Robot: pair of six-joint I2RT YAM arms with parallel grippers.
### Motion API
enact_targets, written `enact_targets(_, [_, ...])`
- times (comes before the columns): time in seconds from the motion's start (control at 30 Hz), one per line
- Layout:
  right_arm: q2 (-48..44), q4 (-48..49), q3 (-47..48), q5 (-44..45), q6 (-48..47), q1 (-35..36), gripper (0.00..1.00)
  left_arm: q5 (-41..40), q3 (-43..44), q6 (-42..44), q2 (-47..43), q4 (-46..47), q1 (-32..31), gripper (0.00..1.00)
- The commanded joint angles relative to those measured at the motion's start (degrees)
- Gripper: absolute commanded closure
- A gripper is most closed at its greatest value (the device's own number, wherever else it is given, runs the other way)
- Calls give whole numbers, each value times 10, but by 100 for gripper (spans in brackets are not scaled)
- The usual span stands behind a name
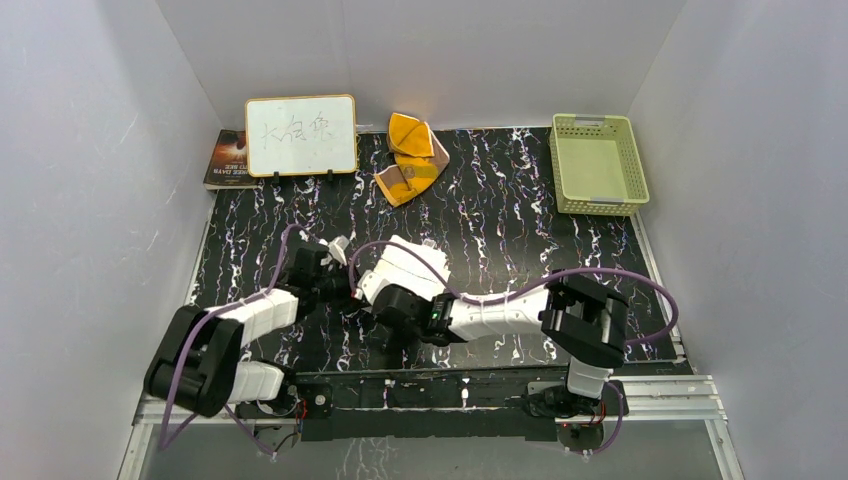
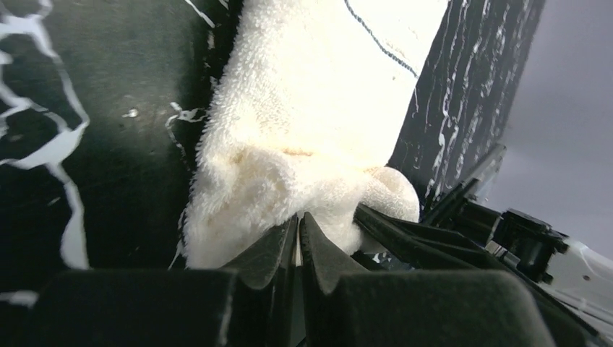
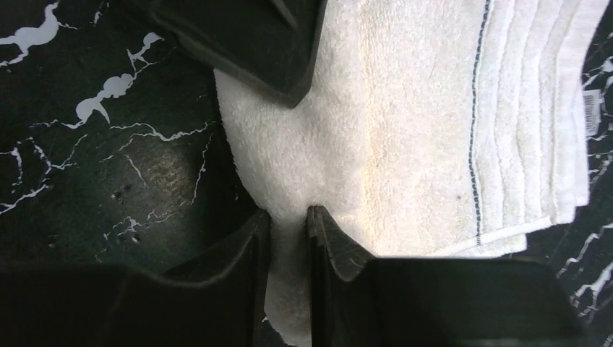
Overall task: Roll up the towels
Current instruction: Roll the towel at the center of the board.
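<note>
Closest to the left wrist lens, my left gripper (image 2: 298, 217) had its two black fingers drawn almost together. Only a thin sliver of cloth showed between them, so it was pinching a bunched fold of the cream-white terry towel (image 2: 311, 108). My right gripper (image 3: 288, 214) was likewise narrowed onto the same towel, with a ridge of white pile filling the slot between its fingers. Both grippers met at one rounded end of the cloth, just beside each other.

That towel lay on the black marble-patterned table (image 1: 520, 230), near and left of centre, right under both wrists. It was folded into several layers. From the right wrist I saw the stacked edges stepping out along one side, crossed by a thin dark stitched line, with a small printed label at the outer edge. Its pile looked thick and looped, and a faint yellowish crease ran across it. Where I held it, the cloth puckered into a hump.

The orange-yellow towel (image 1: 410, 160) sat crumpled at the far edge, showing some brownish reverse, well apart from both grippers. Left of it stood a whiteboard (image 1: 300, 135) with handwriting, and a book (image 1: 228, 160) lay partly behind that. A pale green basket (image 1: 595, 165) sat at the far right.
</note>
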Motion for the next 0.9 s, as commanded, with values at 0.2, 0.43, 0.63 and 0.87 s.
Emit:
enact_targets(0.2, [-57, -19, -31, -267, 72, -128, 86, -114, 117, 46, -160, -235, 16, 74])
enact_targets(0.43, [-24, 2, -11, -552, 133, -254, 85, -81, 132, 60, -158, -233, 17, 58])
enact_targets(0.63, [10, 100, -32, -728, 227, -324, 87, -44, 111, 43, -142, -183, 17, 56])
enact_targets(0.87, [110, 94, 8, -813, 291, -361, 86, 0, 108, 24, -117, -129, 17, 55])
